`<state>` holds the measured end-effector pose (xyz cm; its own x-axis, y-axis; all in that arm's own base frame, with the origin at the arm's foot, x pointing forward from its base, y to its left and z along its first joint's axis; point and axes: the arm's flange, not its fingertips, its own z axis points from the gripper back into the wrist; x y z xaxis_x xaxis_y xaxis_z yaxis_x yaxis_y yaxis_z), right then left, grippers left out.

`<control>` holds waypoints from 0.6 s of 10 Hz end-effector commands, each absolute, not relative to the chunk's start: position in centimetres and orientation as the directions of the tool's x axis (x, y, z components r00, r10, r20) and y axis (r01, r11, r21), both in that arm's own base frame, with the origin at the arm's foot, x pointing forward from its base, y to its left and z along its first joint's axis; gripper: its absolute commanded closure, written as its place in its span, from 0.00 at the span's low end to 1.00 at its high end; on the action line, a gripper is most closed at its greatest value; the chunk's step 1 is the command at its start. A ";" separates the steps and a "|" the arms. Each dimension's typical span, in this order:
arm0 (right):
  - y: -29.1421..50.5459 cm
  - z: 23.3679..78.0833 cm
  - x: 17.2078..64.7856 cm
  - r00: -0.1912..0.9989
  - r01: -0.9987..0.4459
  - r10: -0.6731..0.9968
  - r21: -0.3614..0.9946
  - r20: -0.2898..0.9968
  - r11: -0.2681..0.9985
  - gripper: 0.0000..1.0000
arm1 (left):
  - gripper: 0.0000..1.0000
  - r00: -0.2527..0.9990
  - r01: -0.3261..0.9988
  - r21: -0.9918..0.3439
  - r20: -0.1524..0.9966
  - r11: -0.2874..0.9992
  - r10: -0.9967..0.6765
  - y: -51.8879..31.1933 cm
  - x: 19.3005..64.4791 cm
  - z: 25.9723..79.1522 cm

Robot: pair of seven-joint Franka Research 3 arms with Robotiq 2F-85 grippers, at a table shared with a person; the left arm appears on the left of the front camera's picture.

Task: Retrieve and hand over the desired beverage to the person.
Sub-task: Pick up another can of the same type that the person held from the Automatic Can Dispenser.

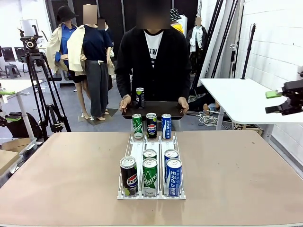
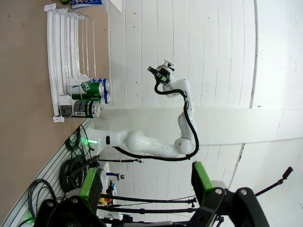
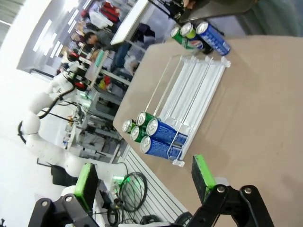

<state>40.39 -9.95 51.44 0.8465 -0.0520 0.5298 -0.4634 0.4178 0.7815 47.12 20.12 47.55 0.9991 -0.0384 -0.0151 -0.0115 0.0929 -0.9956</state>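
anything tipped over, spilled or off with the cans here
Nothing stands out. Every can in the white rack stands upright, with no spill or dent showing. The only unevenness: the left lane has one black Pepsi can at the near end, while the other two lanes have two each.
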 end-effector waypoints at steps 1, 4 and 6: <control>-7.4 52.8 42.1 0.882 -0.413 0.006 0.766 0.472 0.492 0.00 | 0.00 0.999 -0.012 -0.995 -0.015 0.100 -0.031 20.2 47.1 47.6; -2.6 54.4 44.5 0.906 -0.381 0.081 0.717 0.416 0.584 0.00 | 0.00 0.999 -0.012 -0.995 -0.015 0.100 -0.031 20.2 47.1 47.6; 0.0 55.0 45.5 0.914 -0.375 0.127 0.682 0.386 0.628 0.00 | 0.00 0.999 -0.012 -0.995 -0.015 0.100 -0.031 20.2 47.1 47.6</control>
<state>44.65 -0.76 54.62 0.8995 0.1025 0.4248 -0.3988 0.5898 0.7022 47.13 20.12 47.49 0.9991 -0.0383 -0.0160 -0.0124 0.0926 -0.9956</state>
